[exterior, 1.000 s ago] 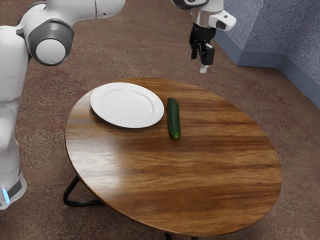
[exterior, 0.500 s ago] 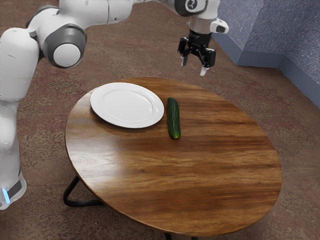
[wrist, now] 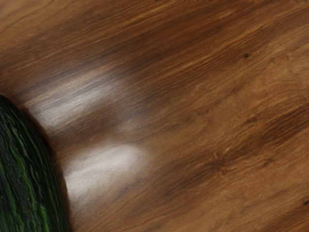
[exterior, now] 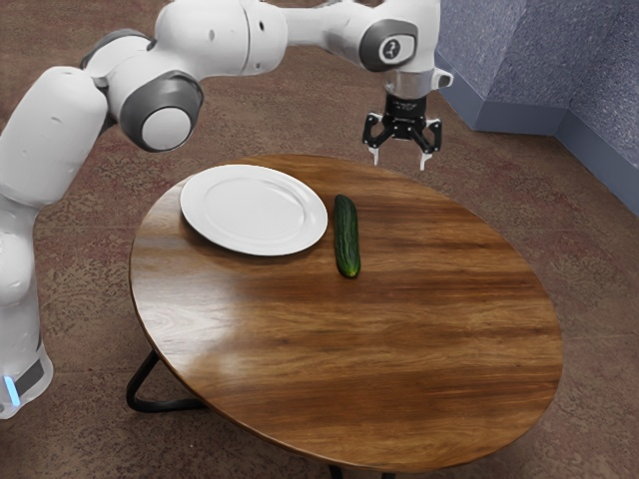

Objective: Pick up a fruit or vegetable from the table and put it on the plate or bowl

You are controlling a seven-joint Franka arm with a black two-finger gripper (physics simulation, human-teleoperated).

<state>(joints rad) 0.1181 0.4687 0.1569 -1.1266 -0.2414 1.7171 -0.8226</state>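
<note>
Cucumber (exterior: 346, 236) (wrist: 21, 179): we see it flat on the worktop (exterior: 399, 329), long axis running far-to-near.
Plate (exterior: 254, 209): just beside it, toward the exterior view's left.
Claw (exterior: 399, 158): ours hovers beyond it, spread wide, holding nothing.

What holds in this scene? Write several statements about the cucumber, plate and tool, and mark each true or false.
1. The cucumber lies on the plate. False: it lies on the table, beside the plate.
2. The tool is open. True.
3. The tool grips the cucumber. False: it hangs in the air above the table, apart from the cucumber.
4. The table is round and wooden. True.
</note>
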